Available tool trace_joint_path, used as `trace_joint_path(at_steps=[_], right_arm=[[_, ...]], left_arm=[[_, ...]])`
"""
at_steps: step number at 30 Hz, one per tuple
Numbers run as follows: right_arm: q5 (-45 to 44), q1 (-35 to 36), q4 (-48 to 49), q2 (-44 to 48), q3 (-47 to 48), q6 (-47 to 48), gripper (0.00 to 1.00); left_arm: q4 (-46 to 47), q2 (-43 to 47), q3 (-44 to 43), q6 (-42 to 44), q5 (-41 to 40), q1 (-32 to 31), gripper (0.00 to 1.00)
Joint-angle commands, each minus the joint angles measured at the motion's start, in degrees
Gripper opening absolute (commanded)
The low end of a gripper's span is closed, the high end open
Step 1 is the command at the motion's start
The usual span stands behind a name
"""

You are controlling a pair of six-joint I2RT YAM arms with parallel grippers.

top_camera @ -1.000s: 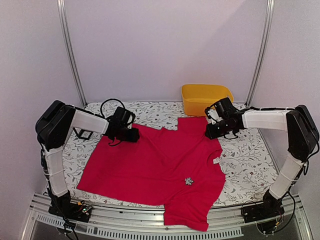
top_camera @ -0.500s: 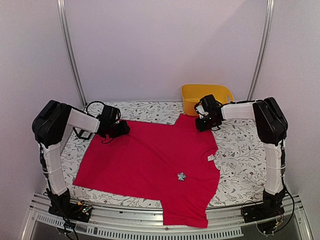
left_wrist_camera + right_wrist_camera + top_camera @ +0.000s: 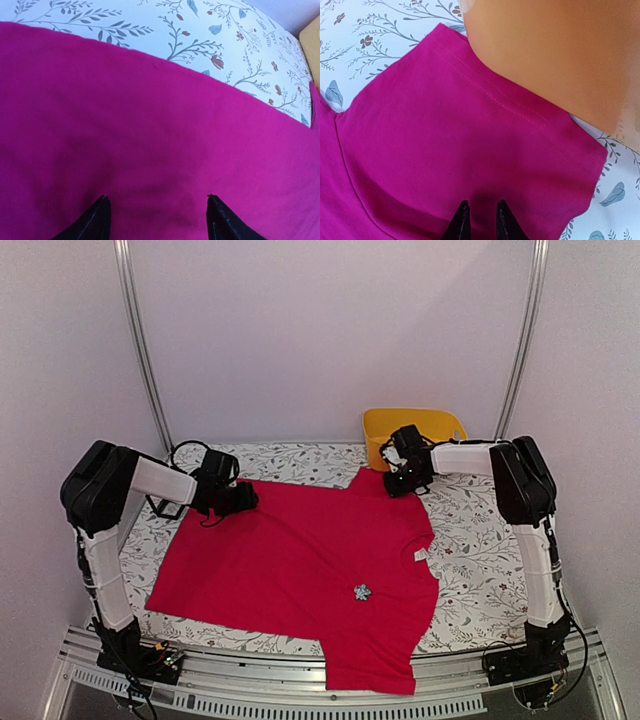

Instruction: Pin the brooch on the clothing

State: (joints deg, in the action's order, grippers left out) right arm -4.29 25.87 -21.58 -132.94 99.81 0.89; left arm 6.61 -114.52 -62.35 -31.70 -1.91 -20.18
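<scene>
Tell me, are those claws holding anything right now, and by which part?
The left gripper is open above the shirt, holding nothing. The right gripper is almost shut over the sleeve; whether it pinches the fabric cannot be told.

The left arm (image 3: 105, 575) and right arm (image 3: 543, 570) match: smooth white tube links joined by bulky, rounded black joint housings. Their black bases sit on the rail (image 3: 300, 685), where thin black cables and a few coloured wires bunch beside each. Far from the rail, a black cable (image 3: 188, 452) loops over the left wrist, and shorter black leads curl round the right wrist. The left gripper (image 3: 156, 196) and right gripper (image 3: 482, 201) have matte black fingers tapering to blunt points.
</scene>
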Motion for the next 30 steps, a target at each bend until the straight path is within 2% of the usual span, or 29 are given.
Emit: trace_joint_path(at_steps=[1,5,7,8,11,12,15,20,22,25,28,30], right_arm=[[-1.03,0.05,-1.84,8.41,1.03,2.16,0.2],[-0.28,0.85,-1.49,18.27,-6.53,2.21,0.25],[2.26,0.68,-0.18,23.4,-12.72,1.41,0.35],[3.36,0.37,0.43,25.67,-15.47,0.84,0.43],[3.26,-0.74,3.6,35.04,-24.39,-0.52,0.88],[2.44,-1.46,5.11,39.59,-27.72,-0.61,0.97],[2.57,-6.99,8.07,48.32,-36.53,-4.27,0.99],[9.43,-25.78,11.1,59.64,-49.21,-11.29,0.99],[9.34,-30.29,13.89,64.08,-54.54,-13.04,0.99],[3.68,-31.31,17.98,71.62,-60.85,-15.04,0.99],[-3.1,-31.32,24.55,77.82,-67.75,-18.58,0.99],[-4.32,-31.32,27.17,80.82,-71.32,-20.19,0.99]], left_arm=[[-4.42,5.43,0.38,2.53,-1.47,0.38,0.66],[-4.89,12.15,2.67,2.43,-1.85,-0.24,0.66],[-4.97,15.95,4.94,2.17,-2.11,-0.41,0.67],[-5.07,17.98,6.24,2.05,-2.41,-0.44,0.69],[-5.57,25.67,10.07,2.1,-4.92,-0.83,0.74],[-5.56,28.81,11.53,2.28,-6.46,-1.11,0.76],[-4.65,38.33,16.92,3.04,-12.52,-1.34,0.82],[-1.27,52.4,29.27,4.0,-28.42,0.0,0.94],[0.67,56.77,33.59,4.2,-33.08,1.42,0.99],[3.19,61.14,38.96,2.86,-35.36,4.51,1.0],[3.27,62.16,42.32,-1.48,-38.38,7.24,1.0],[1.67,61.84,42.6,-3.56,-39.09,8.46,1.0]])
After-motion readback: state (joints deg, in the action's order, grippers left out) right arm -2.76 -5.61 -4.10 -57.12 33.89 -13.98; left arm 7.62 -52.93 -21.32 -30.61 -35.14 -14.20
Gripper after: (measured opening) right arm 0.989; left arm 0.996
